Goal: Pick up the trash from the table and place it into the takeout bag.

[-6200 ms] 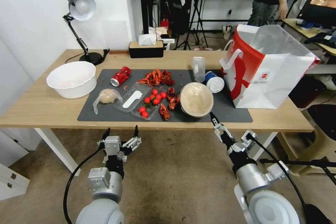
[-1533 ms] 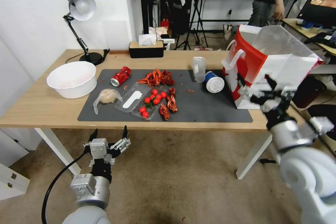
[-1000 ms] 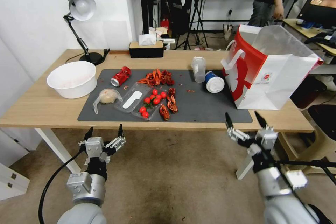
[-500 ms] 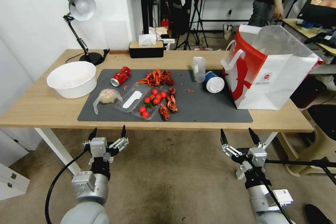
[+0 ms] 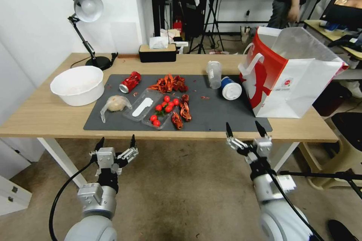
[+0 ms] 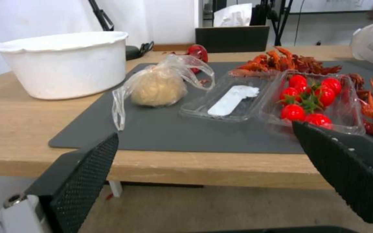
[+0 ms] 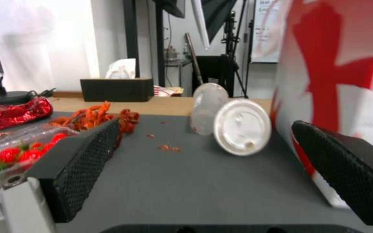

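Right gripper (image 5: 244,130), lower centre-right of the head view, just below the near table edge, fingers spread wide and empty, aimed up at the grey mat (image 5: 226,115); in its wrist view, black pads (image 7: 87,161) framing the blue cup with white lid (image 7: 242,127), lying on its side with lid facing the camera, and the clear plastic cup (image 7: 206,108) tipped just behind, touching or nearly so. Left gripper (image 5: 115,143), lower left of the head view, likewise spread and holding nothing, parked below the table (image 5: 45,115) edge and facing the clear-plastic-wrapped pale lump (image 6: 158,85). Further out on the mat: crushed red can (image 5: 129,82) upper left of the mat, lump (image 5: 115,103) near the mat's left end, blue cup (image 5: 230,88) and clear cup (image 5: 214,74) toward the right, just left of the takeout bag (image 5: 298,83). No beige bowl anywhere on the table now; judged already bagged, though bag interior hidden from every view, so unconfirmed. By that reading, one piece done and four left: both cups, can, lump. Next target judged the blue cup, given the right wrist's aim. Containers: takeout bag upright at the right end of the table, mouth open, contents not visible; large white bowl (image 5: 77,84) at the left, beside the mat, a faint pinkish trace inside, otherwise bare; open clear clamshell tray (image 6: 277,103) mid-mat holding cherry tomatoes (image 6: 309,100) in one half and a white utensil (image 6: 231,99) in the other; crayfish shells (image 5: 169,83) loose on the mat around it, not part of the job.
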You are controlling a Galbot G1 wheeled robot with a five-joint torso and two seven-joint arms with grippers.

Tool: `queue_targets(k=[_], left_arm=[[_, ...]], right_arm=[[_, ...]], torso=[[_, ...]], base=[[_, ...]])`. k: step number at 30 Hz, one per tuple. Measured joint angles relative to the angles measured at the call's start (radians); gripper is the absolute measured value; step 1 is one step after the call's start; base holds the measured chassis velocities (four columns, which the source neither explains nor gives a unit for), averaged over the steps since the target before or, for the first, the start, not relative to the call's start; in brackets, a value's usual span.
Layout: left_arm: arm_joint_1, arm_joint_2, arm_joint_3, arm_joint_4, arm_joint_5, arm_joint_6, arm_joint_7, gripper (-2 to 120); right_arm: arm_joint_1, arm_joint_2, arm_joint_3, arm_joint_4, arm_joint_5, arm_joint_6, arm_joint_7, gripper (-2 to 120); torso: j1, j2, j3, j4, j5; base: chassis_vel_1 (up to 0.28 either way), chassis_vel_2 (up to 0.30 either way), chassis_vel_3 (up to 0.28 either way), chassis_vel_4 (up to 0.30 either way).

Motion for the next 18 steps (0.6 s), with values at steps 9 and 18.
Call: queue_targets(k=[9,18], left_arm=[[0.017,0.004,-0.01,-0.019,0.0,0.0,0.0,100],[0.026,0.004,-0.018,-0.032,0.0,0.0,-0.001,100]], right_arm=[[0.197,-0.028,-0.089,-0.032,0.042,-0.155,0.049,100],[0.392,-0.076,-0.146,-0.099,0.182,-0.305,0.083,100]], torso=[[0.0,0.0,0.0,0.0001,-0.0003],[0.0,0.0,0.0,0.0,0.0]], base=[[0.0,0.0,0.0,0.0],[0.0,0.0,0.0,0.0]])
